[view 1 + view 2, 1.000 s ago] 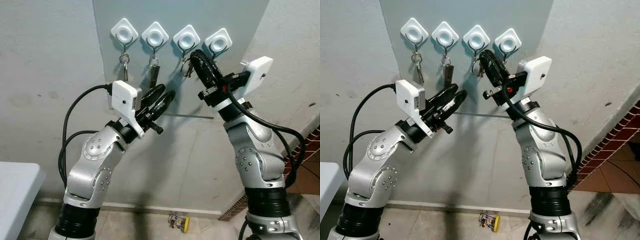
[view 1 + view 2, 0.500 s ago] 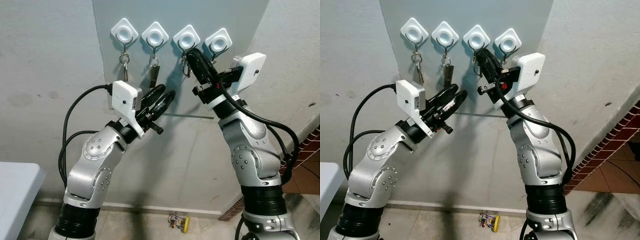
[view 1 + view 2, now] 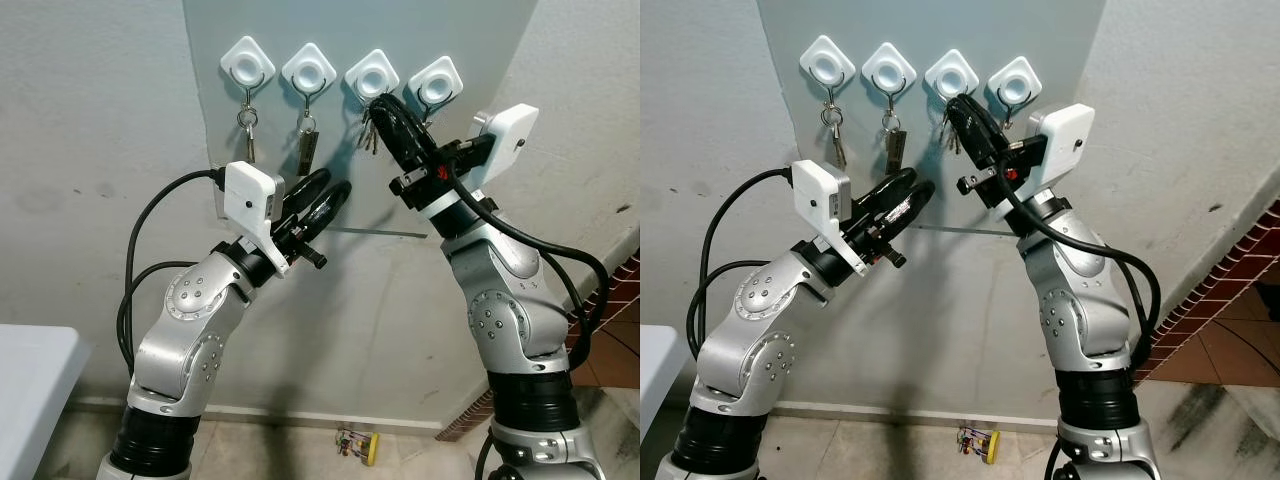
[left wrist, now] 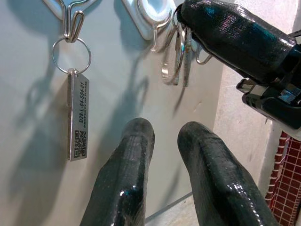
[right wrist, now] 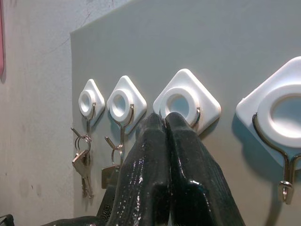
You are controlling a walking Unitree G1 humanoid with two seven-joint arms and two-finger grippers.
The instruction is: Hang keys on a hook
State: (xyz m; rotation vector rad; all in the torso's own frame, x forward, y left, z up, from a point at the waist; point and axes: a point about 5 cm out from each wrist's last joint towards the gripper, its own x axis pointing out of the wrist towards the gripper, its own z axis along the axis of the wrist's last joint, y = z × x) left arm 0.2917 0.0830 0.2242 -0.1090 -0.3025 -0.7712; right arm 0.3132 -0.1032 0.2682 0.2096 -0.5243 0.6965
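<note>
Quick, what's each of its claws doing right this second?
Left gripper: open, holding nothing, raised below the hooks.
Right gripper: shut on the keys, pressed up at the third hook.

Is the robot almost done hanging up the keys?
Nearly. Two hooks already hold things: a key bunch and a ring with a metal tag. The right gripper is pinching a bunch of keys right at the third hook; whether the ring is on yet is unclear. Letting go remains. The fourth hook is bare.

right hand (image 3: 378, 104) pinching keys (image 3: 368, 133) at third hook (image 3: 372, 78) | left hand (image 3: 335, 186) raised below, apart
</note>
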